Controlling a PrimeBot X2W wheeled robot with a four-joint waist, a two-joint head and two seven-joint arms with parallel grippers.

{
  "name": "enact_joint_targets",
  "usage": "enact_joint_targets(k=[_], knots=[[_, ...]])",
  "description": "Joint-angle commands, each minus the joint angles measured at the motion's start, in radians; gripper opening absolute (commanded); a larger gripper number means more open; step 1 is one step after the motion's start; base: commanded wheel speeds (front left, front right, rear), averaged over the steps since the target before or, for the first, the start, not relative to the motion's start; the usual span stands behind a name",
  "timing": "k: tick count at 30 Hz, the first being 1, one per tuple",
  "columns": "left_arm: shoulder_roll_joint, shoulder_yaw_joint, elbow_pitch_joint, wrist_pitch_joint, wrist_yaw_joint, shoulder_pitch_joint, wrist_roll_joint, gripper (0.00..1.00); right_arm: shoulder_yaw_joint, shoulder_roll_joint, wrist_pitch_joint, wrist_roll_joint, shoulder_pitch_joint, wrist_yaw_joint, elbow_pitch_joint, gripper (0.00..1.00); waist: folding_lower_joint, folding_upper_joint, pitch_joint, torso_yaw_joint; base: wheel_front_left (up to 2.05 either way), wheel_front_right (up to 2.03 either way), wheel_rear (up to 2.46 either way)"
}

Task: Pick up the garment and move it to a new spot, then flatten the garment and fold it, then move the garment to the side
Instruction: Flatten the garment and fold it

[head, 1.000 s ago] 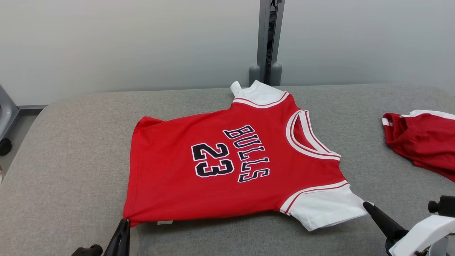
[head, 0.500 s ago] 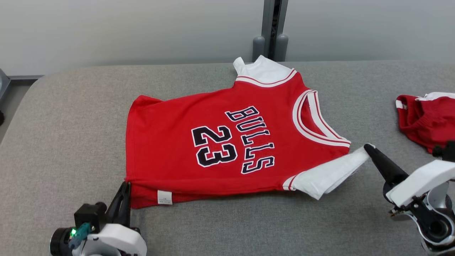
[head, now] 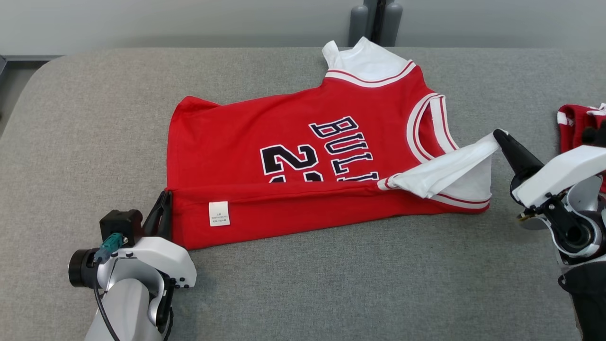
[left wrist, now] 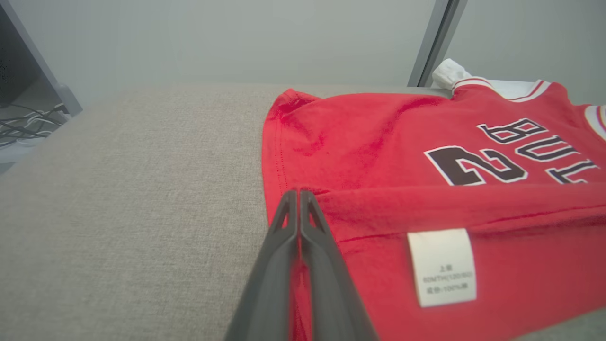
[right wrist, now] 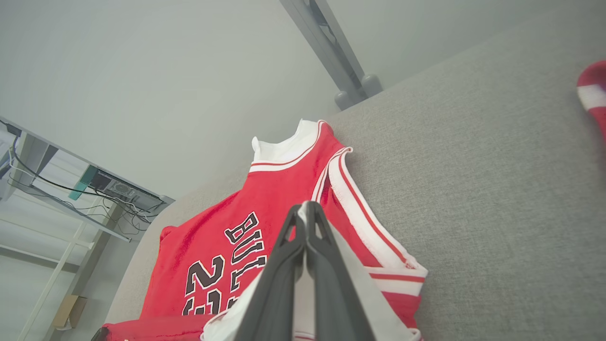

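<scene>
Garment [head: 236,123], a red jersey, is laid midway across the grey padded table [head: 331,284], its near edge turned over. The white sleeve [head: 450,166] is pinched in the closed right gripper [head: 499,135], the hem corner [head: 176,196] in the left gripper [head: 165,194], likewise closed. A skewed fold could be caused by uneven travel, or thin cloth could be lost from a pinch. Lower numerals [head: 289,161] are covered, and the label [head: 219,213] print cannot be read.

Our left gripper [head: 165,195] and right gripper [head: 497,134] with long dark tapering fingers [head: 518,158], our glossy white wrist shells [head: 158,258], a teal plug [head: 108,243], a thin black cable [head: 101,310]
</scene>
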Motion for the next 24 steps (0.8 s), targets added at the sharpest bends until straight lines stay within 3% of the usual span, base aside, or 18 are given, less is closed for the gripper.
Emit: enact_joint_targets(k=[1, 24], knots=[[0.007, -0.001, 0.017, -0.001, 0.005, -0.028, -0.006, 0.00, -0.004, 0.002, -0.010, -0.010, -0.029, 0.001, 0.021, 0.00, 0.0000, 0.0000, 0.015, 0.005, 0.00, 0.00, 0.00], [-0.004, -0.076, 0.157, -0.027, 0.020, -0.126, -0.043, 0.00, 0.128, -0.014, -0.127, -0.057, -0.251, 0.001, 0.331, 0.00, 0.0000, 0.0000, 0.095, 0.057, 0.00, 0.00, 0.00]])
